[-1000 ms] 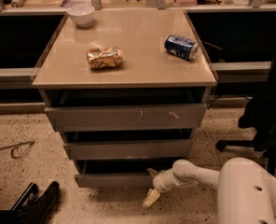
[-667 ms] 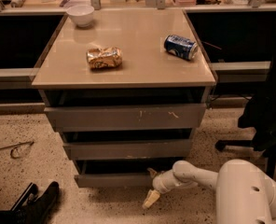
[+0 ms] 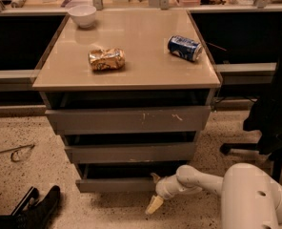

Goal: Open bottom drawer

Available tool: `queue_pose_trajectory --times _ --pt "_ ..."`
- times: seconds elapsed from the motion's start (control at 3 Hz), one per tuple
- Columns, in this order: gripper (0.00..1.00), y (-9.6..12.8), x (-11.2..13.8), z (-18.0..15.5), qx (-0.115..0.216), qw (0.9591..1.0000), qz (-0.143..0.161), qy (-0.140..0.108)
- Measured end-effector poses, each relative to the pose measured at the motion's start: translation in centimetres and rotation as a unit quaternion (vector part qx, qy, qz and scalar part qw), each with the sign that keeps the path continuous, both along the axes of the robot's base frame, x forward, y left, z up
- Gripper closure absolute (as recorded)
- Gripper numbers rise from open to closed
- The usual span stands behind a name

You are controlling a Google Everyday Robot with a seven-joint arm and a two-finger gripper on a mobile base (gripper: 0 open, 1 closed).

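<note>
At right end of bottom drawer (image 3: pixel 115 184), gripper (image 3: pixel 155 191) unmoved, drawer unchanged.

My gripper (image 3: pixel 154 191), white with a cream tip, sits near right by the plain grey bottom drawer (image 3: pixel 115 184). The grey top drawer front (image 3: pixel 126 119) carries white scratches. On the beige tabletop (image 3: pixel 146 56): white bowl (image 3: pixel 82 14), gold packet (image 3: pixel 106 59), blue can (image 3: pixel 185 48).

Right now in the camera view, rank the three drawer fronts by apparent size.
1. top drawer front
2. middle drawer front
3. bottom drawer, though likely farthest from camera.
The gripper sits at its right end.
</note>
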State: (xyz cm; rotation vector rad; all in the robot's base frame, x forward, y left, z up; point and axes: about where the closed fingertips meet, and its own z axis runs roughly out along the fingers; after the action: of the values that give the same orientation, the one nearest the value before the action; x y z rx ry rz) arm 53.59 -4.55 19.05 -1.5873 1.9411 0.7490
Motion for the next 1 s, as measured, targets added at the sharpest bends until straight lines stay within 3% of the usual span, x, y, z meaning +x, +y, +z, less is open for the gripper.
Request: queue_pose_trajectory --times 0.33,0.67,1.0 --pt "0.00 -0.5 -2.3 -0.1 0.009 0.9999 -0.007 0.001" --pt "0.00 -1.8 -6.7 0.0 0.023 0.9994 -0.021 0.018" --pt "0.00 -1.8 -6.7 0.0 0.023 0.9994 -0.021 0.018"
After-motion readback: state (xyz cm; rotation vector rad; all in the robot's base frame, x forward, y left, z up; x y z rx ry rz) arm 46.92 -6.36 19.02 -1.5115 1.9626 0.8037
